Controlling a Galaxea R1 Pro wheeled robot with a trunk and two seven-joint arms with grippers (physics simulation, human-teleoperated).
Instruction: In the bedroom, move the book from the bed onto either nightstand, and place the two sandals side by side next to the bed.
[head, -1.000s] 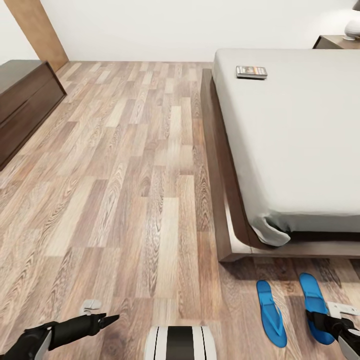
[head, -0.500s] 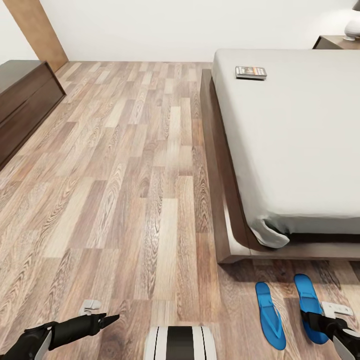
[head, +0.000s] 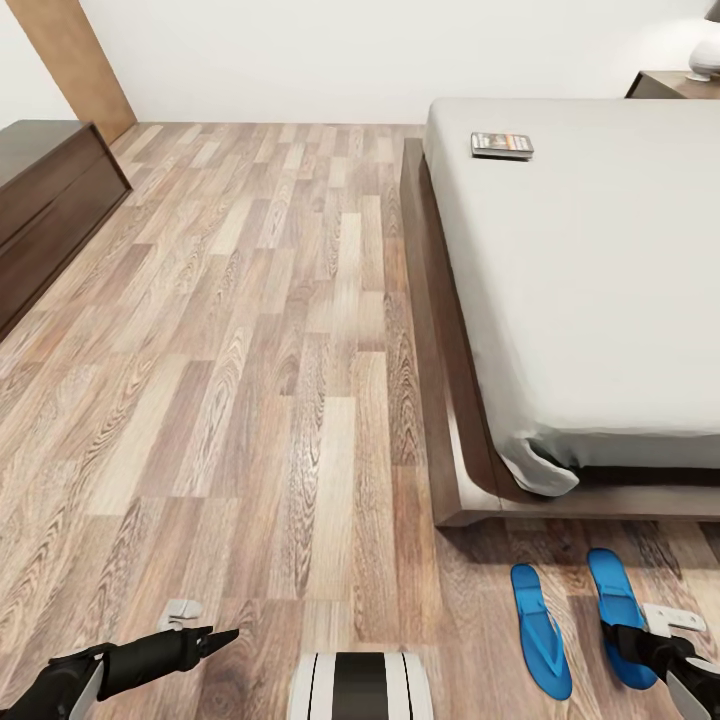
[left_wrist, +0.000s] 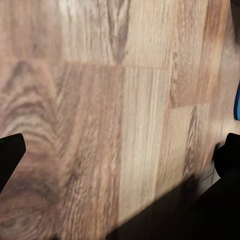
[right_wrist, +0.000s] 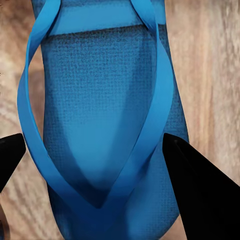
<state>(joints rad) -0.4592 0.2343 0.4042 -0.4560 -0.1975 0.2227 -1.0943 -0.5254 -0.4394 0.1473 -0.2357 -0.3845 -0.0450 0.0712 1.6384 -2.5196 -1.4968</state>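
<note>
The book (head: 502, 145) lies flat on the bed (head: 600, 280), near its far left edge. A dark nightstand (head: 668, 84) stands behind the bed's far corner. Two blue sandals lie parallel on the floor at the bed's foot. My right gripper (head: 628, 640) is shut across the width of the right sandal (head: 612, 595); its black fingers (right_wrist: 200, 190) flank the sole (right_wrist: 105, 100). I cannot tell whether that sandal touches the floor. The left sandal (head: 541, 630) lies free beside it. My left gripper (head: 222, 636) hangs open over bare planks (left_wrist: 120, 100), holding nothing.
A long low dark bench (head: 45, 200) runs along the left wall, and a wooden panel (head: 75, 60) leans at the far left corner. A white lamp (head: 706, 55) sits on the nightstand. Wide wood floor (head: 260, 350) stretches between bench and bed. My base (head: 360, 686) shows at the lower edge.
One second ago the right sandal and my right gripper sat slightly further right; both shifted left toward the other sandal. Over the last half second nothing moved. The left arm stayed still.
</note>
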